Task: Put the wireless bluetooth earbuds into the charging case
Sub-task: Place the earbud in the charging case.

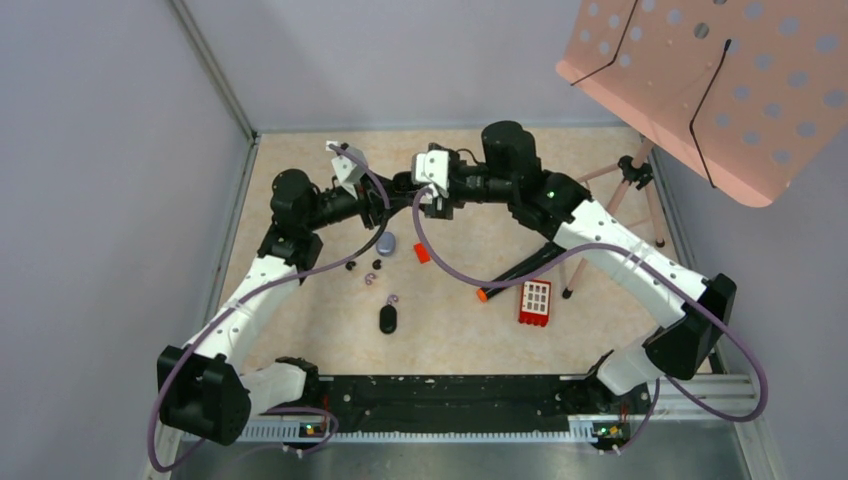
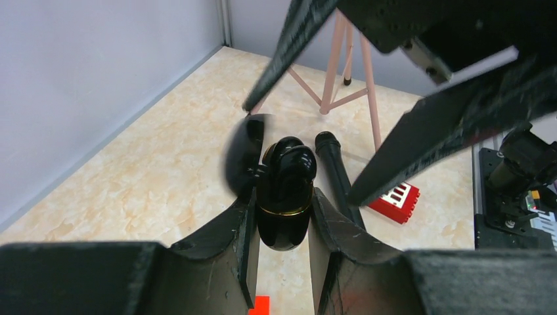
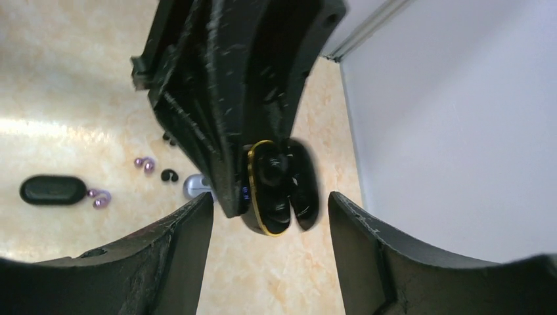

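Now, left gripper (image 2: 282,200): clenched on the black charging case (image 2: 286,164), lid open.
Right gripper (image 3: 269,205): released, jaws spread either side of that case.
Earbuds (image 3: 169,174): black and purple, loose on the bench (image 1: 450,325), apart from the case.

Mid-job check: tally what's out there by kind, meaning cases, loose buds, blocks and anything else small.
Cases: 3 (held case, black case, grey case)
Loose buds: 4 (black buds, purple buds)
Red blocks: 2 (small block, keyed block)
Microphone: 1
Total: 10
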`<state>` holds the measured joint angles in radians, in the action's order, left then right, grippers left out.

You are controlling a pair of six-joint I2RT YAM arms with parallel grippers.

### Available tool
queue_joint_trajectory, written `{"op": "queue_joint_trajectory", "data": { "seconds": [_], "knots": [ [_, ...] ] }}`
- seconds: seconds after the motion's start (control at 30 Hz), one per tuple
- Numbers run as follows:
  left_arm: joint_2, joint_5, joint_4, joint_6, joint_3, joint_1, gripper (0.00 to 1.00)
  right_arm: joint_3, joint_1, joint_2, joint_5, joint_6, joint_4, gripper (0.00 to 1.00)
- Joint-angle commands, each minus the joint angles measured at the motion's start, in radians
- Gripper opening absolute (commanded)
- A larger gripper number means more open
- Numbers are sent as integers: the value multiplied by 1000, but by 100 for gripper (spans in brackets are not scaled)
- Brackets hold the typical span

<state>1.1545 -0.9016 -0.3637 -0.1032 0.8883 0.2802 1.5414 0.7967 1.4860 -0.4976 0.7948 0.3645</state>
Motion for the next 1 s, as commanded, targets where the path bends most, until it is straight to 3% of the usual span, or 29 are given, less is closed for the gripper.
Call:
{"op": "queue_joint_trajectory", "data": {
  "seconds": [0.0, 0.07, 0.2, 0.3, 0.67, 0.97],
  "knots": [
    [-33, -49, 0, 84, -8, -1, 0, 86, -19, -9, -43, -168, -37, 64],
    [-32, -65, 16, 108, -8, 0, 0, 101, -22, 1, -34, -213, -47, 59],
    [-37, -86, 43, 170, -6, 0, 0, 125, -35, 22, -48, -302, -58, 41],
    [-39, -96, 47, 180, -4, -1, 0, 113, -36, 16, -81, -299, -55, 35],
    [-38, -118, 57, 181, 9, 0, 0, 102, -36, 31, -49, -239, -30, 49],
    [-46, -128, 57, 182, 10, 0, 0, 105, -36, 58, -24, -207, -15, 49]
  ]
}}
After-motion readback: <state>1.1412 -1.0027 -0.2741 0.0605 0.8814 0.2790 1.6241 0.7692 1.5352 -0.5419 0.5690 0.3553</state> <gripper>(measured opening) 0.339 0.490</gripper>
